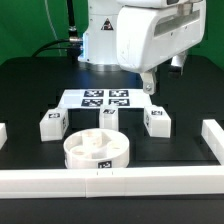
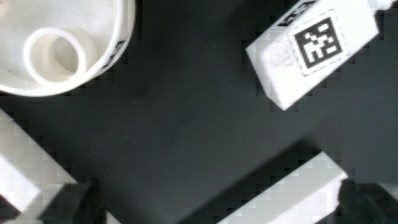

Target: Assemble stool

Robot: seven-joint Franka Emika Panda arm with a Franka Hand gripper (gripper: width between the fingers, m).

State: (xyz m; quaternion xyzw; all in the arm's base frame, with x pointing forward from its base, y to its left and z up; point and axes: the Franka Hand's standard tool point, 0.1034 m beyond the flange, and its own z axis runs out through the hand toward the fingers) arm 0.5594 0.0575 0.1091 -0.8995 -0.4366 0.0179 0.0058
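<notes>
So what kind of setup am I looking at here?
Probably a lab robot test bench: a black tabletop fenced by white border rails, a marker board of printed tags, and a green backdrop.

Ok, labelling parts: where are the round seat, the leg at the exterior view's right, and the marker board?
round seat point(image 1: 98, 149): exterior view, ribbed centre.
leg point(image 1: 155, 125): exterior view, front face.
marker board point(image 1: 100, 99): exterior view, middle.

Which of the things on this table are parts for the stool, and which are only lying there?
For the stool:
- round seat
- left leg, middle leg, right leg, named by the exterior view's sides
- gripper, open and holding nothing

Only lying there:
- marker board
- white border rails
</notes>
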